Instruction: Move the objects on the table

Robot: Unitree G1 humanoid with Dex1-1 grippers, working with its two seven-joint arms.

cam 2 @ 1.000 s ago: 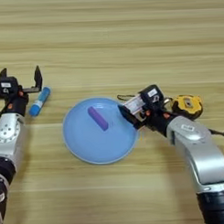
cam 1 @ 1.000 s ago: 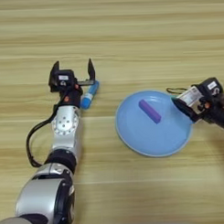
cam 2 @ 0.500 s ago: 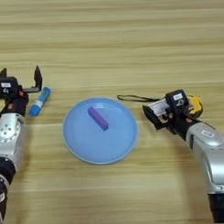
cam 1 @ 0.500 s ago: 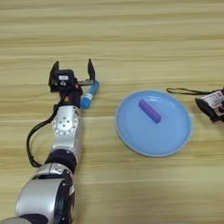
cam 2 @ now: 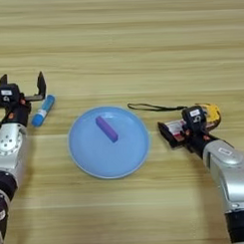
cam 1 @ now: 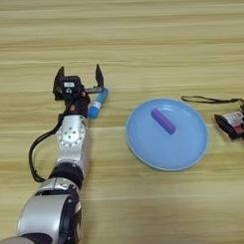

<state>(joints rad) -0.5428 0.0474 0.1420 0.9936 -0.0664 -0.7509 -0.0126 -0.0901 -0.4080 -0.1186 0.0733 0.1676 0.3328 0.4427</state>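
Left eye view: the right gripper [cam 1: 233, 126], which 1 second ago hung over the plate's [cam 1: 145, 153] 3 o'clock rim, has pulled back to the frame's right edge; the stick [cam 1: 163, 121] lies inside the plate, toward its 12 o'clock side, free of any finger; that placement looks done. The left gripper [cam 1: 78, 78] has not moved, jaws spread wide, with the tube [cam 1: 97, 103] on the table [cam 1: 141, 38] just beside its right finger, at about 4 o'clock from it; likely the next thing to move. No writing can be read here.

Right eye view: the right gripper [cam 2: 171, 133] sits at 3 o'clock from the plate, well clear of its rim, with the card [cam 2: 176, 127] between its fingers; whether they grip it or merely flank it I cannot tell. A yellow device [cam 2: 211, 114] with a black cord [cam 2: 151, 107] lies just behind. The card's print and the small gripper labels are too small to read.
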